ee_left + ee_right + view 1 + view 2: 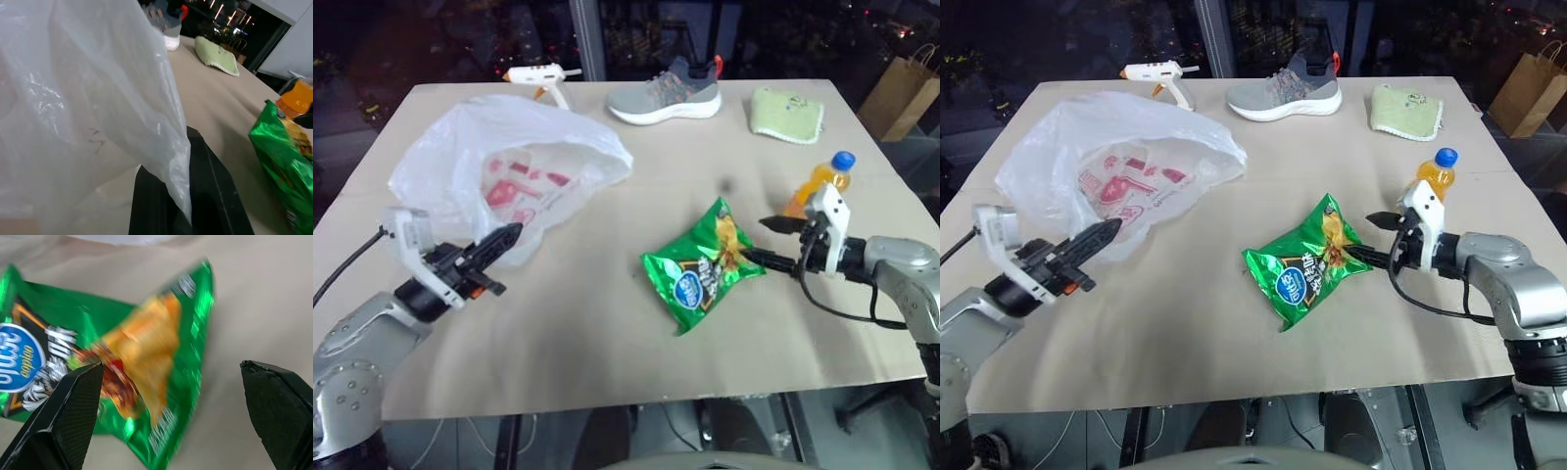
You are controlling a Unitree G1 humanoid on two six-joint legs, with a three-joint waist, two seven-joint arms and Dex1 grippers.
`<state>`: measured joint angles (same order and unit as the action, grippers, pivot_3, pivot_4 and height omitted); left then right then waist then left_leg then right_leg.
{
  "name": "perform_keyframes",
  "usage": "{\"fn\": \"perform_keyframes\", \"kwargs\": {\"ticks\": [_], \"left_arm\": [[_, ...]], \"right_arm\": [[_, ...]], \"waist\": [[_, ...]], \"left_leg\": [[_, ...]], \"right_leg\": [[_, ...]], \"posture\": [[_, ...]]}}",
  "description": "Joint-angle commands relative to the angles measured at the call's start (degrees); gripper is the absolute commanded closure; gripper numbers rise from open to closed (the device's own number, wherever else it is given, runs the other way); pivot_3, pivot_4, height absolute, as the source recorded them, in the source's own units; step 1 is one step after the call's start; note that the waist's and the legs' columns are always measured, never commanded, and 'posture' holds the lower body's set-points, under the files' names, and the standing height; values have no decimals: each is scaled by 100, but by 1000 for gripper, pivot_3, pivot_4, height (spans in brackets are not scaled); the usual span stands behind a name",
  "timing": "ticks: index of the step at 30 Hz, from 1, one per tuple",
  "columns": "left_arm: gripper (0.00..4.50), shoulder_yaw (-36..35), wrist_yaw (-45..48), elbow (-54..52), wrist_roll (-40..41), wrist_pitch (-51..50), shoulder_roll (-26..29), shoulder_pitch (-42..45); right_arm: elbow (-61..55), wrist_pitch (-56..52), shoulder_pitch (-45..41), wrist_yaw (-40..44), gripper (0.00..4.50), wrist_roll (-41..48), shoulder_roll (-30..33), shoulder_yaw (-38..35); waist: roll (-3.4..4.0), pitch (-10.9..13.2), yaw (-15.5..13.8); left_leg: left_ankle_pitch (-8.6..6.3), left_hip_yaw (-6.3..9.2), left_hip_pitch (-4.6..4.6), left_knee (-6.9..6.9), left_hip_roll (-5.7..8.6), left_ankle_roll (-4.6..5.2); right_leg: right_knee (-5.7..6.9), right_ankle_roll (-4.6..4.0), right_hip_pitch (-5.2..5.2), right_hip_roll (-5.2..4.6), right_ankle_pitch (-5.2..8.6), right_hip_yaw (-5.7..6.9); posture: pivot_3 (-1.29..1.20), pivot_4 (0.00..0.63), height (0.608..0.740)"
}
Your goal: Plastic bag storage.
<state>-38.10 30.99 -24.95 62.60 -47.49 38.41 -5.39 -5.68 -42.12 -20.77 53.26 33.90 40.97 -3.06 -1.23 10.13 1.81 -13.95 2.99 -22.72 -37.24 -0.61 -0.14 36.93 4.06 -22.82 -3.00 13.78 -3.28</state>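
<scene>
The plastic bag, big, crinkly and translucent white with red printing, lies bunched on the left half of the table. My left gripper is shut on its near edge. In the left wrist view the film runs down between the black fingers. My right gripper stands open at the right, level with the table. Its two fingers reach either side of the right-hand edge of a green snack packet without gripping it.
The green snack packet lies mid-table. An orange drink bottle stands just behind my right gripper. At the far edge are a white glue gun, a grey shoe and a green cloth. A brown paper bag stands beyond the table's right corner.
</scene>
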Motion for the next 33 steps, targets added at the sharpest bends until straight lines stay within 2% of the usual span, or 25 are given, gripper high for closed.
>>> {"fn": "perform_keyframes", "kwargs": {"ticks": [1,3,8,12,14,15,17,18,19,23,24,30,33], "left_arm": [[4465,-313,64,46,464,-154,140,-143],[4465,-409,95,153,665,-240,197,-237],[4465,-502,165,272,962,-334,258,-390],[4465,-506,202,263,971,-285,245,-542],[4500,-492,203,262,977,-272,234,-581],[4500,-485,209,250,991,-268,227,-601],[4500,-469,228,238,1024,-270,229,-629],[4500,-456,240,233,1041,-272,230,-639],[4500,-446,247,229,1057,-273,230,-646],[4500,-362,290,180,1104,-288,225,-655],[4500,-351,292,166,1122,-288,218,-653],[4500,-141,256,-134,1403,-296,144,-641],[4500,394,139,-640,1785,-362,17,-538]], "right_arm": [[163,-891,-303,145,0,902,-248,-343],[335,-1308,-476,149,0,1178,-376,-338],[941,-931,-815,117,0,390,-682,507],[1080,-843,-927,64,0,175,-878,700],[1080,-676,-914,135,665,29,-899,799],[1048,-784,-918,129,762,127,-940,726],[1024,-1014,-962,104,1453,304,-999,569],[1036,-1104,-995,109,2062,370,-1012,508],[1052,-1168,-1024,119,2311,412,-1013,471],[1147,-1714,-1290,6,4241,704,-1084,287],[1177,-1855,-1372,-68,4476,792,-1143,215],[1485,-2953,-2070,-800,4476,1319,-1847,-333],[1636,-3355,-2366,-1129,4476,1479,-2321,-467]], "waist": [[2,1,8],[3,2,29],[2,1,38],[4,3,38],[4,3,35],[4,3,33],[4,2,38],[4,3,39],[5,3,40],[5,3,41],[5,3,41],[5,3,53],[7,4,47]], "left_leg": [[0,2,0,0,-1,0],[0,2,1,0,-2,0],[0,0,3,-2,-2,0],[0,3,-2,0,-1,0],[0,2,-3,1,0,0],[0,2,-3,1,0,0],[0,3,-2,1,0,0],[0,3,-2,1,-1,0],[0,3,-1,1,-1,0],[0,2,-1,1,-1,0],[0,2,-1,1,-1,0],[0,3,-1,2,-2,0],[0,4,-4,4,-1,0]], "right_leg": [[0,0,0,1,0,1],[2,0,0,4,0,-1],[2,-1,0,7,1,-2],[1,-1,-2,6,1,-1],[0,0,-3,5,0,-2],[0,0,-3,5,0,-2],[0,-1,-2,5,0,-2],[0,-1,-3,6,0,-2],[1,-1,-3,7,1,-1],[1,-1,-3,6,1,-2],[1,-1,-3,6,1,-2],[1,-2,-4,8,0,-2],[0,-2,-5,6,0,-2]], "posture": [[0,150,740],[0,150,740],[0,150,740],[0,150,740],[0,150,740],[0,150,740],[0,150,740],[0,150,740],[0,150,740],[0,150,740],[0,150,740],[0,150,740],[0,150,740]]}}
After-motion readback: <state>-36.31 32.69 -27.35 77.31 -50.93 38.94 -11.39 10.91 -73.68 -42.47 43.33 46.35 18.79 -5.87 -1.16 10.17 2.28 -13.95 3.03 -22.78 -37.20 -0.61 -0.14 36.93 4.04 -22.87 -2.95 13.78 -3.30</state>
